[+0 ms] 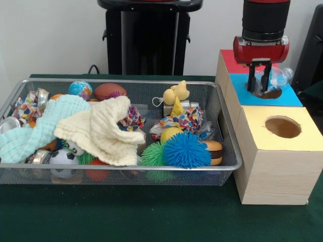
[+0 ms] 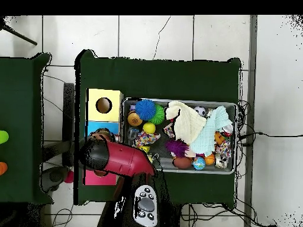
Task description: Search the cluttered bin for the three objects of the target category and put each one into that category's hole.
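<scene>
My gripper [image 1: 257,85] hangs over the dark hole [image 1: 271,94] in the blue middle section [image 1: 287,98] of the wooden sorting box. It is shut on a crumpled clear plastic bottle [image 1: 276,78], which sticks out to the right just above that hole. In the overhead view the red arm [image 2: 118,158] covers the gripper and the bottle. The wire mesh bin [image 1: 126,81] beside the box holds mixed clutter: crushed cans [image 1: 10,123], balls, cloths and toys.
The box also has a yellow section with a round hole [image 1: 283,127] nearest the camera and a red section [image 1: 232,60] farthest from it. A cream cloth [image 1: 103,128] and a mint cloth [image 1: 35,128] cover part of the bin. A blue spiky ball [image 1: 186,149] lies at its front.
</scene>
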You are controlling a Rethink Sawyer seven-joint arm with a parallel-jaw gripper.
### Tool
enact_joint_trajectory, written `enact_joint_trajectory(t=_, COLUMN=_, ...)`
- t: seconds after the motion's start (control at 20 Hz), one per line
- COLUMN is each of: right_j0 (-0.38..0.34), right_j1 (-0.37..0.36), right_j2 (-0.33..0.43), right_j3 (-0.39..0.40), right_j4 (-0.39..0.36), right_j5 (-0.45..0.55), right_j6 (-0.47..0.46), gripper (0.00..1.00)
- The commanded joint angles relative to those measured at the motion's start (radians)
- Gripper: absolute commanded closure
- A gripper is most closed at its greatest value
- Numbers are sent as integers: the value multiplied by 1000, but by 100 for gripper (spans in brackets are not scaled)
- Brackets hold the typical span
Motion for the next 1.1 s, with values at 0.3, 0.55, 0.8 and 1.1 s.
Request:
enact_joint_trajectory(t=0.3, right_j0=-30, right_j1=52, right_j2=64, right_j3=11, right_j4=31, right_j5=1, right_j6=225, gripper=100)
enact_joint_trajectory(t=0.55, right_j0=-29, right_j1=55, right_j2=55, right_j3=-6, right_j4=4, right_j5=-6, right_j6=197, gripper=0)
enact_joint_trajectory(t=0.8, right_j0=-19, right_j1=39, right_j2=39, right_j3=-18, right_j4=-2, right_j5=30, right_j6=192, gripper=0)
enact_joint_trajectory(t=1.1, right_j0=-11, right_j1=14, right_j2=21, right_j3=-17, right_j4=-17, right_j5=58, right_j6=181, gripper=0)
